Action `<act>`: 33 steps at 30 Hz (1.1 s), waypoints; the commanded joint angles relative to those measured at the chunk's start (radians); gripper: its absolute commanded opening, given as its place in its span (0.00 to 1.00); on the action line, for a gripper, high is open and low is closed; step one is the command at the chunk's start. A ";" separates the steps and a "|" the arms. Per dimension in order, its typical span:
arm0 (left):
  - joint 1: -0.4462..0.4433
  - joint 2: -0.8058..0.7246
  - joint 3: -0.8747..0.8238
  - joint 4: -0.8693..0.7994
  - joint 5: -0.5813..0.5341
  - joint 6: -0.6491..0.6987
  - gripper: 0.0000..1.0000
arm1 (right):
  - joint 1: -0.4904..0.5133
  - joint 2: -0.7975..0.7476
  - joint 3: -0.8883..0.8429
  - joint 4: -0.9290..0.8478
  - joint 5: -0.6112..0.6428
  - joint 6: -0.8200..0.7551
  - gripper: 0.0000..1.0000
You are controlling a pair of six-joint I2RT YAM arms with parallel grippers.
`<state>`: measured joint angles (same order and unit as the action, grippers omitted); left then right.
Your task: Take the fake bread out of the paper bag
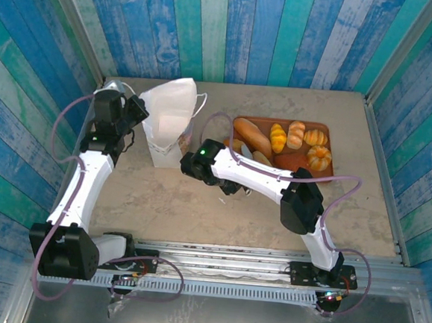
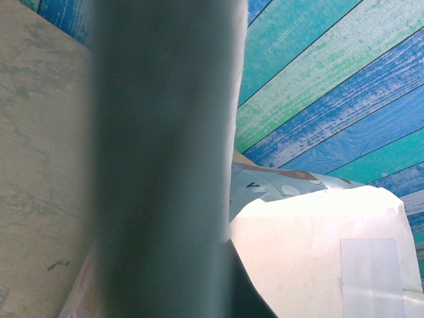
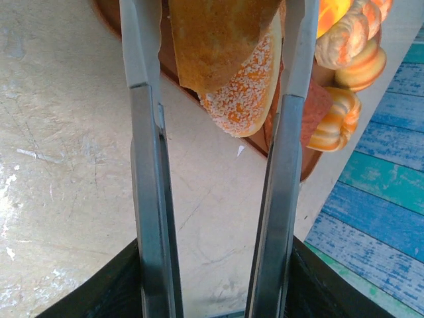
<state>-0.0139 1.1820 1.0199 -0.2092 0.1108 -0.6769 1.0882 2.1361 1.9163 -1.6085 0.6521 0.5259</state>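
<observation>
1. The paper bag (image 1: 168,117) stands upright towards the far-left corner of the worktop (image 1: 197,205), well apart from the near edge. Its white wall also fills the lower right of the left wrist view.
2. The left end effector (image 1: 139,110) sits at the bag's left upper rim with its fingers closed. From above it appears to be pinching the paper and steadying the bag, though the contact itself is blurred in its own camera.
3. Most of the fake bread (image 1: 254,137) lies on a brown tray (image 1: 264,120) at the far-right part of the worktop, just beside the bag. It holds a long loaf, several ridged buns and a round bun.
4. The right end effector (image 3: 222,26) reaches over the tray's left edge, its fingers partly parted on either side of a plain brown loaf (image 3: 242,86). That loaf is held above the tray. Thin gaps seem to show on both sides, but I judge it clamped rather than set down.
5. Progress looks well advanced, with many pieces out of the bag and this loaf just being delivered.
6. The bag's inside is hidden, so I cannot tell whether any bread remains. Checking it is the next need.
</observation>
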 commanded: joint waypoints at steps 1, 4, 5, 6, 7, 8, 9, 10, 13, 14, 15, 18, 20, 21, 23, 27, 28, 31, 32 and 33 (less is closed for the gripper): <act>0.005 -0.009 0.022 0.004 0.005 0.016 0.00 | 0.004 -0.044 -0.003 -0.021 0.011 -0.005 0.46; 0.005 -0.010 0.025 0.000 0.004 0.019 0.00 | -0.004 -0.053 0.007 -0.023 0.039 0.011 0.39; 0.005 -0.010 0.025 0.001 0.004 0.019 0.00 | -0.009 -0.059 0.012 -0.022 0.047 0.016 0.39; 0.005 -0.010 0.026 0.000 0.005 0.020 0.00 | -0.014 -0.065 0.014 -0.024 0.055 0.023 0.38; 0.005 -0.010 0.026 0.001 0.006 0.021 0.00 | -0.019 -0.070 0.019 -0.023 0.063 0.026 0.38; 0.005 -0.012 0.026 0.001 0.006 0.020 0.00 | -0.025 -0.078 0.023 -0.023 0.072 0.031 0.38; 0.005 -0.012 0.027 -0.001 0.005 0.023 0.00 | -0.028 -0.087 0.030 -0.022 0.080 0.032 0.38; 0.005 -0.012 0.028 -0.002 0.003 0.024 0.00 | -0.030 -0.094 0.036 -0.023 0.086 0.034 0.37; 0.005 -0.013 0.031 -0.006 0.000 0.024 0.00 | -0.030 -0.123 0.060 -0.023 0.103 0.031 0.36; 0.005 -0.013 0.031 -0.007 0.000 0.024 0.00 | -0.031 -0.135 0.066 -0.023 0.107 0.029 0.35; 0.005 -0.012 0.032 -0.006 -0.002 0.024 0.00 | -0.031 -0.148 0.071 -0.023 0.110 0.026 0.35; 0.005 -0.012 0.035 -0.009 -0.004 0.025 0.00 | -0.037 -0.186 0.068 -0.022 0.122 0.025 0.35; 0.005 -0.010 0.037 -0.009 -0.004 0.025 0.00 | -0.052 -0.214 0.058 -0.021 0.132 0.027 0.35; 0.005 -0.010 0.037 -0.009 -0.002 0.025 0.00 | -0.061 -0.227 0.049 -0.022 0.137 0.029 0.34; 0.005 -0.008 0.034 -0.009 -0.001 0.024 0.00 | -0.084 -0.253 0.021 -0.021 0.152 0.036 0.34; 0.005 -0.007 0.032 -0.009 0.003 0.025 0.00 | -0.154 -0.293 -0.050 -0.022 0.193 0.057 0.34; 0.005 -0.008 0.032 -0.009 0.003 0.025 0.00 | -0.171 -0.299 -0.064 -0.022 0.201 0.062 0.34; 0.005 -0.009 0.032 -0.009 0.002 0.027 0.00 | -0.218 -0.299 -0.103 -0.021 0.238 0.068 0.34; 0.005 -0.010 0.031 -0.008 0.003 0.029 0.00 | -0.228 -0.296 -0.113 -0.021 0.254 0.073 0.35; 0.005 -0.010 0.030 -0.009 0.004 0.029 0.00 | -0.240 -0.290 -0.118 -0.021 0.261 0.074 0.35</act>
<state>-0.0139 1.1820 1.0241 -0.2119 0.1108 -0.6643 0.8642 1.8542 1.8149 -1.6070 0.8173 0.5613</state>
